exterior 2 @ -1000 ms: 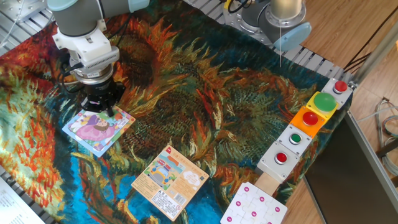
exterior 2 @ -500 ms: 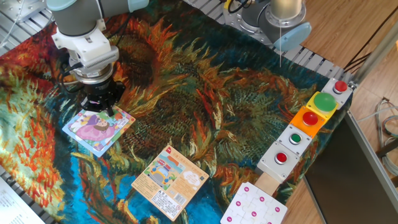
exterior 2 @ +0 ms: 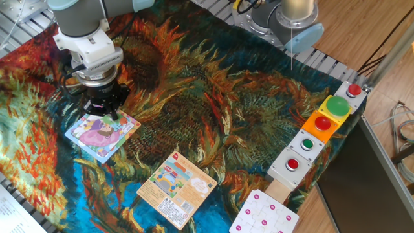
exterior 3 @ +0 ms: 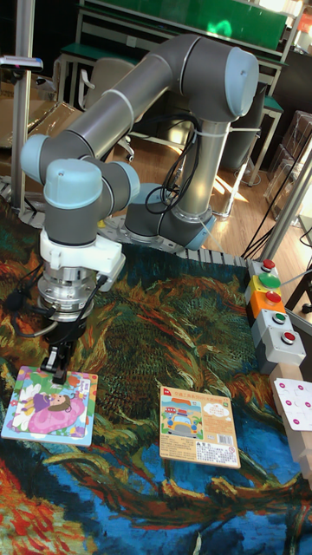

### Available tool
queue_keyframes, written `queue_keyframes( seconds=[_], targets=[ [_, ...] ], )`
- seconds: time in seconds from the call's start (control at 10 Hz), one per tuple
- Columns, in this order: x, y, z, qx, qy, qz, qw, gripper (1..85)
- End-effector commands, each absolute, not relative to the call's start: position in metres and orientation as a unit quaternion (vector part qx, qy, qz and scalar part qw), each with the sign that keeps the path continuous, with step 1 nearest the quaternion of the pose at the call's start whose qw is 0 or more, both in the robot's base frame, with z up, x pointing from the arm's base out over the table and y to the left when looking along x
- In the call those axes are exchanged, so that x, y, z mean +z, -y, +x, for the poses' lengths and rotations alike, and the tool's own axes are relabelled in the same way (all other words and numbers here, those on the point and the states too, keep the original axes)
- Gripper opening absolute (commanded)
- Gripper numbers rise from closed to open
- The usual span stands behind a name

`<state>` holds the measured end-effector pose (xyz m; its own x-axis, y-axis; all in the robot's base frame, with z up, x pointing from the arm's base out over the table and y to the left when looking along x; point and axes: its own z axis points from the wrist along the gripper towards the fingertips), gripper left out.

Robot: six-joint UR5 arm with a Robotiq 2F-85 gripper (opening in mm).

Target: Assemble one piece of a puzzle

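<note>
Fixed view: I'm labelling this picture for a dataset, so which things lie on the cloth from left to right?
puzzle → orange card → white board with pink dots → row of button boxes

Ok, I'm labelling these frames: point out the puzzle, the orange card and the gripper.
puzzle [exterior 2: 101, 134]: fixed view, pink figure at its middle.
orange card [exterior 2: 176, 188]: fixed view, printed face.
gripper [exterior 3: 58, 371]: tall fixed view, between the fingers' tips.

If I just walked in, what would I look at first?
Probably the big grey robot arm reaching down, its hand right at the top edge of the pastel puzzle on the left. Next, the bright sunflower cloth over the whole table, and the row of red and green buttons along its right side.
</note>
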<state>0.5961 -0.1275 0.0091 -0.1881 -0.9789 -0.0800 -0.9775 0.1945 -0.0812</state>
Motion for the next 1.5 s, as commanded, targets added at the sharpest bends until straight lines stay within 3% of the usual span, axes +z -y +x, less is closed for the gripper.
queue_keyframes(
  seconds=[0.0,1.4],
  targets=[
    [0.0121,0.1299,0.597,-0.005,-0.77,-0.635,0.061,1.3],
    [0.0085,0.1316,0.6022,-0.012,-0.751,-0.657,0.059,1.3]
  ],
)
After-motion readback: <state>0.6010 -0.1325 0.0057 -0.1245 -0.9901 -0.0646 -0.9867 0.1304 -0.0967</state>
